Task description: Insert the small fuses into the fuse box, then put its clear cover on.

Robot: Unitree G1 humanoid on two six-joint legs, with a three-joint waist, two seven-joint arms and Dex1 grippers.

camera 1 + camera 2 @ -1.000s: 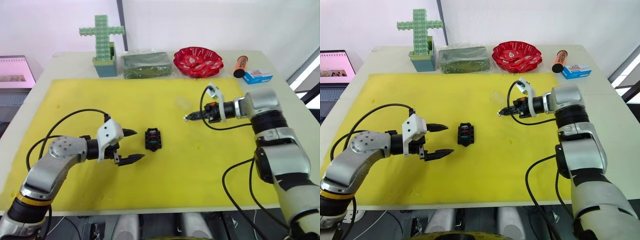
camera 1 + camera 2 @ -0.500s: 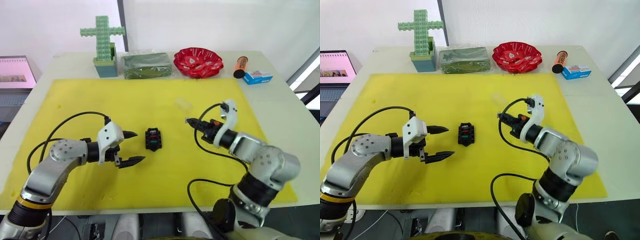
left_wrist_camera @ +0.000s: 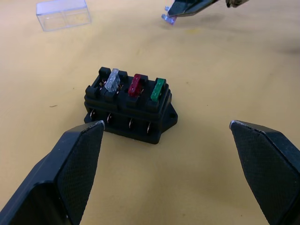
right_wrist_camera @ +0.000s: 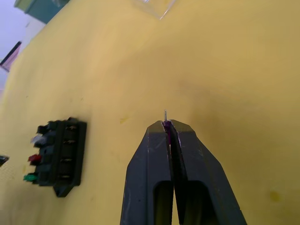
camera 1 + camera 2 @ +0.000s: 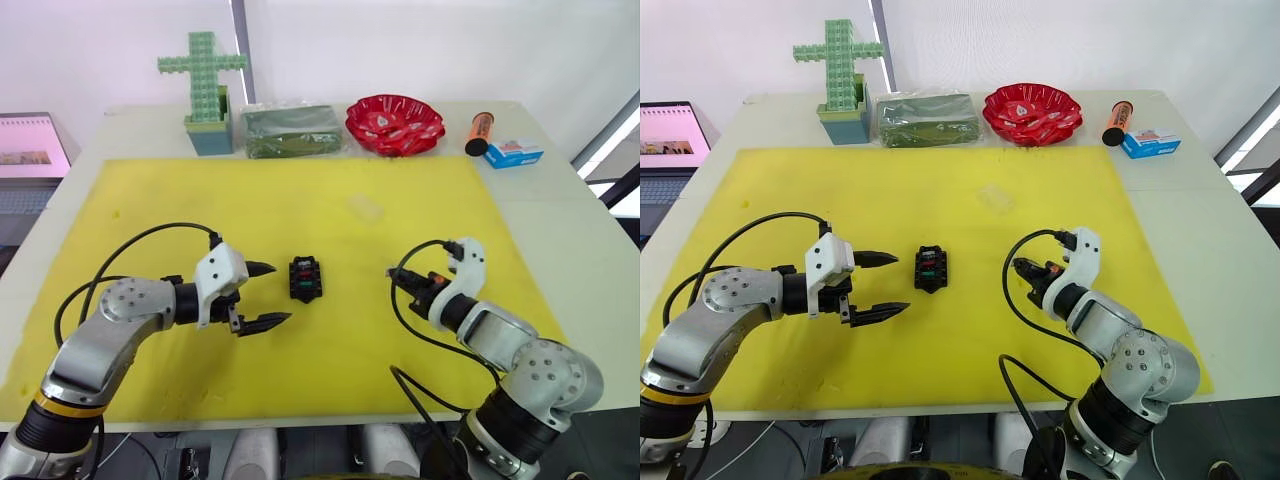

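At the far left, beyond the yellow mat [image 5: 200,200], a screen [image 5: 30,140] stands at the edge of the surface [image 5: 560,210]. Along the back edge, left to right, are a green block cross [image 5: 203,75] in its teal holder, a clear bag of green stuff [image 5: 292,130], a red bowl [image 5: 395,122] with small wrapped pieces inside, an orange tube [image 5: 479,132] and a blue-white carton [image 5: 515,153].

The left gripper [image 5: 262,294] lies low over the mat on a bent arm, pointing toward the middle, its jaws spread wide with nothing between them. Just beyond its fingertips [image 3: 75,159] sits the fuse box [image 5: 305,279], flat on the mat. Three slots along one row are filled: a pale grey fuse [image 3: 112,79], a red fuse [image 3: 136,85] and a green fuse [image 3: 158,89], side by side and standing upright. The slot at the end of the row beside the grey one is empty.

The clear cover [image 5: 366,208] lies on the mat farther back, well apart from the box.

The right gripper [image 5: 393,273] reaches in from the right on a sharply folded arm, pointing toward the box yet apart from it. Its jaws are pressed together on a brownish-purple fuse [image 4: 166,126], whose thin metal blade sticks out past the tips.
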